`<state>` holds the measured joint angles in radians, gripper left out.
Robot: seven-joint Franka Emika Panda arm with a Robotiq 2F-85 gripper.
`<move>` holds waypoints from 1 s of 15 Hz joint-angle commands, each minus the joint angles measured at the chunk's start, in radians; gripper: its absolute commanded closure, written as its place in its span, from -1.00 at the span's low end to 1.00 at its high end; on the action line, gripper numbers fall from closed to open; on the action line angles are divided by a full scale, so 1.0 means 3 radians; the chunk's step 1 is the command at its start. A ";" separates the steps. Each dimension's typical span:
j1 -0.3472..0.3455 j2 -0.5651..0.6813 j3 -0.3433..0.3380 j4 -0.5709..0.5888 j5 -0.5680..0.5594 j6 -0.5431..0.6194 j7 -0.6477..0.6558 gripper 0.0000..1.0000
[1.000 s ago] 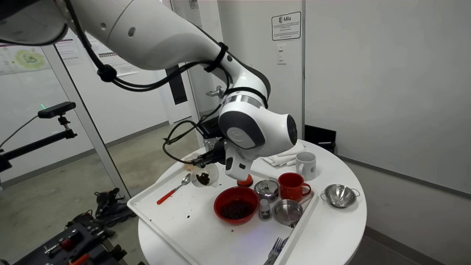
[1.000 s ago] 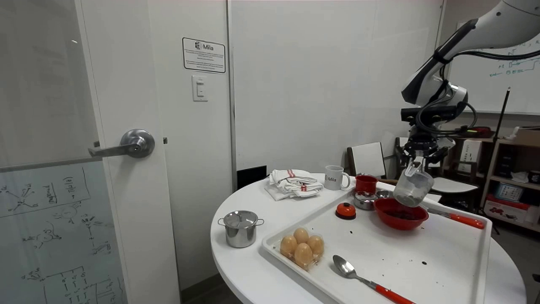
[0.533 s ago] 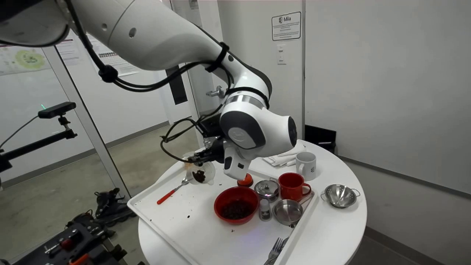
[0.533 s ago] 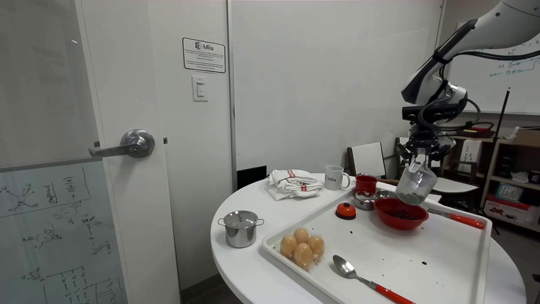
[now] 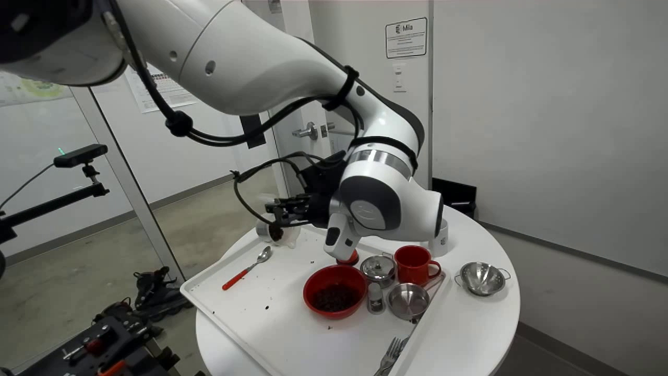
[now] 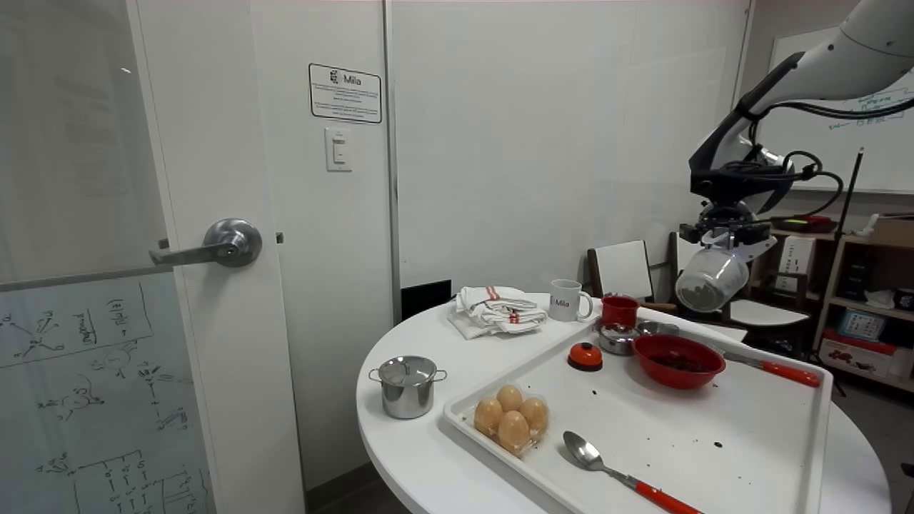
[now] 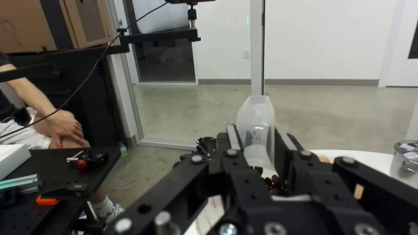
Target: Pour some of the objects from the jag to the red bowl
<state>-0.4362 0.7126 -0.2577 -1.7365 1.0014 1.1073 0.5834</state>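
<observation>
Some dark pieces point(image 5: 335, 298) lie in the red bowl point(image 6: 675, 379); the tool point(image 7: 257, 140) grips the jag point(image 6: 712, 277), tilted, aloft to one side of that bowl. If that's enough, I'd right it slowly, spilling nothing.

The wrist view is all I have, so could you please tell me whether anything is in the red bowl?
Observer: Yes, in an exterior view small dark pieces lie in the red bowl.
Operator: Thank you; is what I am holding clear of it?
Observer: Yes, in both exterior views a gap shows between the jug and the bowl.
Operator: And does anything stand close to the bowl, please?
Observer: A small bottle stands beside it in an exterior view; whether they touch, I cannot tell.
</observation>
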 commanded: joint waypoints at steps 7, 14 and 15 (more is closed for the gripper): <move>-0.0247 0.0619 -0.0048 0.0584 0.0758 -0.0654 0.0129 0.78; -0.0283 0.0880 -0.0031 0.0844 0.0984 -0.0986 0.0199 0.79; -0.0290 0.0905 -0.0031 0.0872 0.1007 -0.1023 0.0208 0.79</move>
<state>-0.5036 0.9327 -0.2727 -1.5489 1.2658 0.8684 0.6090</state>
